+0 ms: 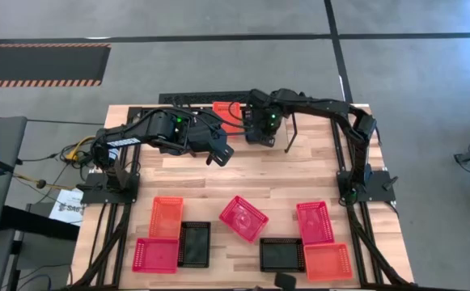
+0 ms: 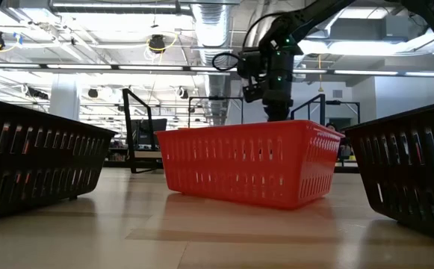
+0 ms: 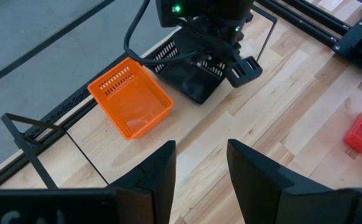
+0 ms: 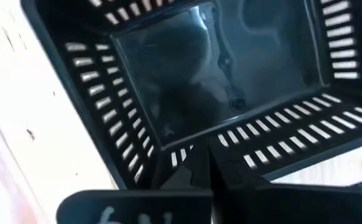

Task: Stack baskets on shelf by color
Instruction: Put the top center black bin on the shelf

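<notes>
The shelf [image 1: 293, 129] stands at the table's far edge; its black wire frame [image 3: 28, 134] shows in the left wrist view. An orange basket [image 3: 131, 99] sits on it, with a black basket [image 3: 190, 87] right beside it. My right gripper [image 1: 259, 128] is over the black basket and shut on it. My left gripper [image 3: 199, 174] hovers open and empty just in front of the shelf, near the table's middle [image 1: 218, 153]. Several more baskets lie along the near edge, among them a pinkish-red one [image 1: 243, 218] lying askew. My right gripper [image 4: 209, 183] comes from above, pointing down, and pinches one side wall of the black basket [image 4: 249, 158] at its rim, one finger inside the basket [image 4: 196, 168]. The basket is level by the orange one; whether it is lifted clear of the shelf does not show.
Near the front edge lie an orange [image 1: 167, 217], a pinkish-red [image 1: 155, 255] and a black basket [image 1: 194, 242] on the left, and a pinkish-red [image 1: 314, 221], a black [image 1: 281, 254] and an orange one [image 1: 328, 261] on the right. Bare wood lies between them and the shelf.
</notes>
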Robot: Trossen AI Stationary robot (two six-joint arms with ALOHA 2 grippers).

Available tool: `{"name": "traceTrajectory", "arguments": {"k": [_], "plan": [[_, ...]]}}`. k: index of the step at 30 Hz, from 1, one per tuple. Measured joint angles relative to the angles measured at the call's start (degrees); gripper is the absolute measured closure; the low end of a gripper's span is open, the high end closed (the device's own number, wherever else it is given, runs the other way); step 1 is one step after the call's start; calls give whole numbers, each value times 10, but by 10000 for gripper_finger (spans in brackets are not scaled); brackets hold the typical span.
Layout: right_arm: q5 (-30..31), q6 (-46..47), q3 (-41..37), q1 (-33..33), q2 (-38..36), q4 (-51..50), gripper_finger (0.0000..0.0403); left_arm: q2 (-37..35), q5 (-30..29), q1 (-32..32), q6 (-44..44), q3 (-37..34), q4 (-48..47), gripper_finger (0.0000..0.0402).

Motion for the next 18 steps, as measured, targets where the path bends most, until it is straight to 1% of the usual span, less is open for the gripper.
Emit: {"name": "traceTrajectory", "arguments": {"k": [4, 9, 12, 18], "plan": [[3, 5, 0, 7, 0, 2, 403, 0, 0, 0, 0, 0, 0, 269], [2, 5, 0, 8, 0, 48, 403, 0, 0, 0, 0, 0, 0, 269], [2, 5, 0, 1, 0, 71, 403, 0, 0, 0, 0, 0, 0, 269], [1, 5, 3, -27, 0, 86, 403, 0, 0, 0, -4, 0, 0, 269]]}}
